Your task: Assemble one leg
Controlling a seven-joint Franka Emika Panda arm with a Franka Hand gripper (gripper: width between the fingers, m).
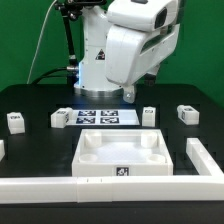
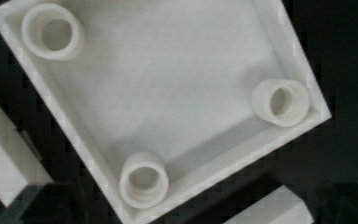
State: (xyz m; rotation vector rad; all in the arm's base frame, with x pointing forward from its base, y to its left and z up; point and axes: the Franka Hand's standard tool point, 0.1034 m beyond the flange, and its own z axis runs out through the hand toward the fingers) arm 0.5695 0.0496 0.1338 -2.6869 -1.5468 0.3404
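We see four small white blocks of the same kind standing on the black worktop (image 1: 30, 100) in the exterior view, each apart from the others and from the tray (image 1: 122, 160). Taking the tray as the dial's centre, one leg (image 1: 15, 121) stands far out at 10 o'clock. A second leg (image 1: 60, 118) is nearer along the same bearing, a third leg (image 1: 149, 115) is at 1 o'clock, and a fourth leg (image 1: 186, 113) is at 2 o'clock. None is touched by the robot. The marker board (image 1: 98, 115) lies flat at 11 o'clock from the tray, between the second and third legs. The white arm (image 1: 130, 45) hangs above and behind the board, at 12 o'clock.

The tray sits open side up with a square tag on its near wall. A long bar (image 1: 50, 186) runs across at 6 o'clock just beside it, and another bar (image 1: 206, 160) lies at 3 o'clock.

The wrist view looks down into the tray (image 2: 158, 100). There we count three round sockets in its corners: one socket (image 2: 51, 30), another socket (image 2: 279, 100) and a third socket (image 2: 144, 181). All three are empty.

The fingers are spread.
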